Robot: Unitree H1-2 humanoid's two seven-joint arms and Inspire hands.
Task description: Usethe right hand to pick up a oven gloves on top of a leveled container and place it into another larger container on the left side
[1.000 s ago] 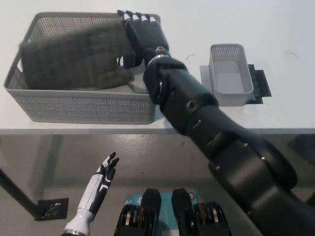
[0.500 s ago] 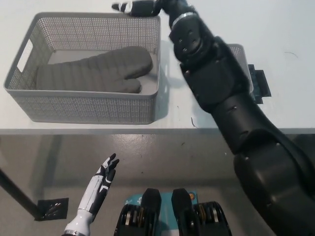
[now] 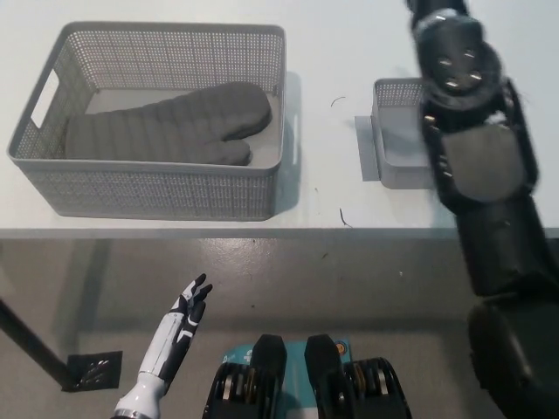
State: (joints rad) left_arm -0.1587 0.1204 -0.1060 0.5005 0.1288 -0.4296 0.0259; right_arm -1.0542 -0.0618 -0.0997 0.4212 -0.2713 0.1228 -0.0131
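Note:
A grey quilted oven glove lies flat inside the large grey mesh container at the left of the white table. The small grey mesh container stands to its right, partly hidden behind my black right arm. That arm runs up the right side and out past the top edge, so the right hand is out of the picture. My white left hand hangs low at the lower left, below the table edge, fingers apart and holding nothing.
The table's front edge crosses the picture below the containers. A dark mat lies under the small container. Grey floor shows below, with a small dark plate at the lower left.
My right hand has let go of the oven glove, which now rests in the large container. The right arm has swung away to the right and its hand has left the picture.

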